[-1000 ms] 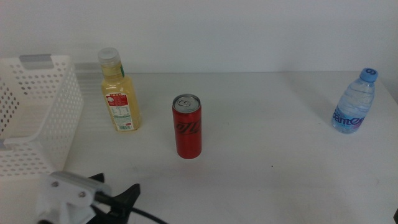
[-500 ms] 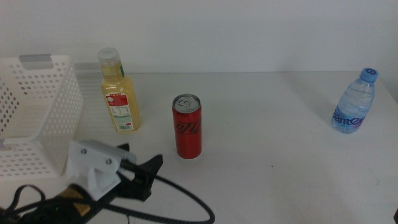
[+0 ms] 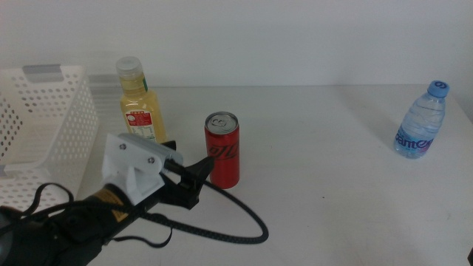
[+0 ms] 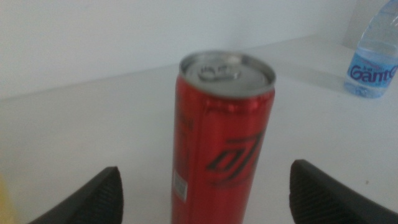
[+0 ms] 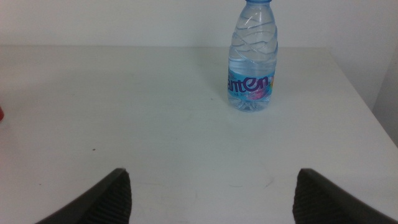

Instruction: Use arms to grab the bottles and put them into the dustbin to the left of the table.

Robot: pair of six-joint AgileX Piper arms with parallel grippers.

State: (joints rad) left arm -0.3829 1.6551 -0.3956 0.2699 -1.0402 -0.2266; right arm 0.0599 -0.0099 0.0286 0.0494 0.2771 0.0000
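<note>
Left gripper (image 3: 194,177), jaws apart, sits just at the red soda can's (image 3: 222,150) eight o'clock, not touching. Right gripper (image 5: 211,205), jaws apart, faces the water bottle (image 5: 252,59).

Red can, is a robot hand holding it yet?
No. The left gripper has open jaws just short of the can, not touching. The right gripper is open too, holding nothing.

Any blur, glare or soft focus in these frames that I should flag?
Left wrist view: the red can is close and slightly soft, and the water bottle behind is blurrier. Right wrist view: that bottle is sharp. Middle view: even light, faint shadows, no glare; the left gripper reads clearly.
</note>
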